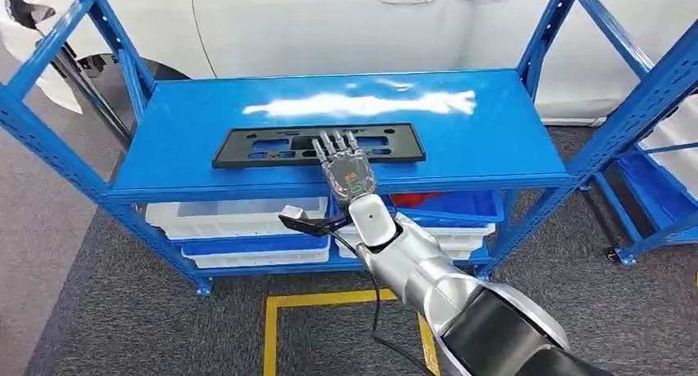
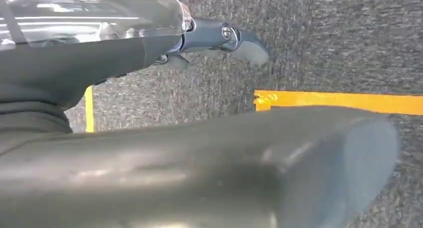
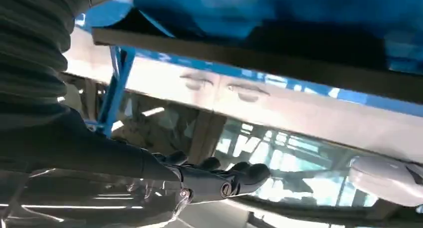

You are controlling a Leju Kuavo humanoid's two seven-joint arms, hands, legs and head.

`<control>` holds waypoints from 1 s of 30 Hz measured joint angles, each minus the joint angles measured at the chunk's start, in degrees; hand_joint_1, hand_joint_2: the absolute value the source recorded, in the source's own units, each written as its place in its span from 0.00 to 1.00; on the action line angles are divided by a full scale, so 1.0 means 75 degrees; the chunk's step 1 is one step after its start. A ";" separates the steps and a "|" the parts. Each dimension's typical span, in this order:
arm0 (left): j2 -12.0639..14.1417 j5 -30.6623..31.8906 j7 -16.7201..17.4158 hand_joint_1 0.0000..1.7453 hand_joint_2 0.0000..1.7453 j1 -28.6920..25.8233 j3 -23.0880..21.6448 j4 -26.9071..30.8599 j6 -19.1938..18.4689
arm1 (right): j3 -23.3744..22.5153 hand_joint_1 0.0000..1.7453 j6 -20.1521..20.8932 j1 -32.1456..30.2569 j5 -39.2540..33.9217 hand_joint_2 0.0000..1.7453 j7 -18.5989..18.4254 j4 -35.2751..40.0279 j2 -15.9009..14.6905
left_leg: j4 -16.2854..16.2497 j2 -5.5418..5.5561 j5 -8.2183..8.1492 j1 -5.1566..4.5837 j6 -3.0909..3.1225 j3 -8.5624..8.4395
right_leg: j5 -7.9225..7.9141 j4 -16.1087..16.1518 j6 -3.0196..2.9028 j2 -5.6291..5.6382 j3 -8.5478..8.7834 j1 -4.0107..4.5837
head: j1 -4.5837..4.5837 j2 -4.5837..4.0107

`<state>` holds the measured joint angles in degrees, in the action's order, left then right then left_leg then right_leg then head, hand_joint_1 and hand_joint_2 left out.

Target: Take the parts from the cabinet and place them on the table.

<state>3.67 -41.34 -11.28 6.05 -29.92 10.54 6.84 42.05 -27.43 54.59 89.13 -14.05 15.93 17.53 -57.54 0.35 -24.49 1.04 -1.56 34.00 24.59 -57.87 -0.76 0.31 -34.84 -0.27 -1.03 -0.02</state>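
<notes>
Head view shows a blue metal shelf rack [image 1: 510,158] with a flat top shelf. Under this shelf, the white and blue plastic bins [image 1: 239,220] are partly hidden by the shelf's front edge, and their contents are hard to make out. On the top shelf, near the front edge and a little left of the middle, lies a long flat black plastic panel with cut-out openings [image 1: 272,146]. The right hand [image 1: 344,164] reaches over the front edge; its fingers are straight and a little apart, the tips lying over the panel's right half. Whether they press on it I cannot tell. The right wrist view is mostly sharp. In the left wrist view, the left hand [image 2: 219,41] hangs above grey carpet with a yellow tape line [image 2: 344,101]; it holds nothing, but most of its fingers are hidden.
</notes>
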 joint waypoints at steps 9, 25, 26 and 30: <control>-0.0015 -0.1585 0.0090 0.00 0.00 -0.0182 0.1179 0.0000 -0.1242 | -0.0058 0.00 -0.0006 -0.0043 0.0070 1.00 0.0003 -0.0003 0.0000 | -0.1104 -0.0010 -0.0282 0.0025 -0.0029 0.0473 | 0.0009 0.0020 -0.0115 -0.0001 0.0082 0.0034 | 0.0000 0.0000; -0.0050 -0.1459 0.0149 0.00 0.00 -0.0218 0.1492 0.0000 -0.1081 | -0.0131 0.00 -0.0009 -0.0074 0.0070 1.00 -0.0009 -0.0020 -0.0044 | -0.0078 0.0005 -0.0033 0.0000 0.0279 0.0013 | 0.0109 -0.0612 0.0168 -0.0011 -0.0230 0.0009 | 0.0000 0.0000; -0.0067 -0.1454 0.0149 0.00 0.00 -0.0214 0.1492 0.0000 -0.1081 | -0.0134 0.00 -0.0009 -0.0056 0.0070 1.00 -0.0009 -0.0020 -0.0044 | -0.0078 0.0004 -0.0043 -0.0012 0.0259 0.0017 | 0.0080 -0.0106 0.0115 -0.0008 0.0006 0.0033 | 0.0000 0.0000; -0.0067 -0.1495 0.0137 0.00 0.00 -0.0213 0.1498 0.0000 -0.1092 | -0.0146 0.00 -0.0015 -0.0057 0.0070 1.00 -0.0009 -0.0020 -0.0050 | -0.0032 0.0003 -0.0020 -0.0038 0.0087 0.0013 | 0.0036 -0.0048 0.0018 0.0001 -0.0009 0.0074 | 0.0000 0.0000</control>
<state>3.17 -52.54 -10.25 4.45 -18.69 10.54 -1.35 40.96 -27.54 54.16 89.66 -14.12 15.78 17.16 -57.78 0.37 -24.64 0.75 -0.90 34.10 24.86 -58.23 -0.63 0.32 -34.91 0.29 -1.03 -0.02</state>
